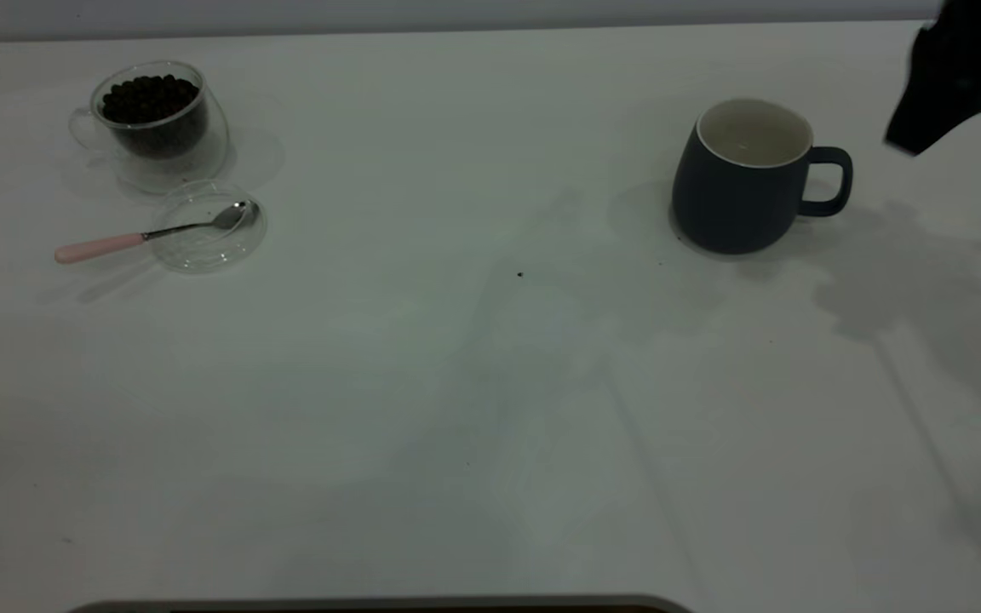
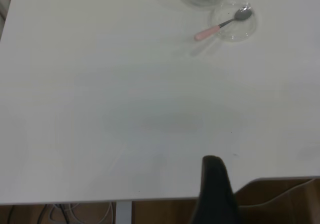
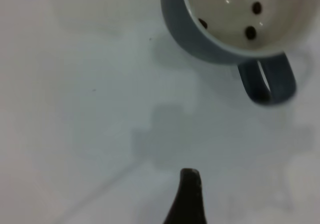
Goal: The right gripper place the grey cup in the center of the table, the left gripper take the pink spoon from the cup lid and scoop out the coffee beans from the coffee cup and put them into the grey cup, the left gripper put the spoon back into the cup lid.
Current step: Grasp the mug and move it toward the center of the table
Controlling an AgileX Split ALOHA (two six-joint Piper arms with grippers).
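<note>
The grey cup (image 1: 746, 183) stands right of the desk (image 1: 456, 409) centre, untouched; the right gripper (image 1: 950, 85) hovers beside its handle, fingers' state unclear. It must descend and grasp.

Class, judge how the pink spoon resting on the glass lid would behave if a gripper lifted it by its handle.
The pink spoon looks stiff: metal neck, solid handle. Its thin handle may slip or pivot. Its bowl rests in the cup lid, so lifting could nudge that glass.
</note>
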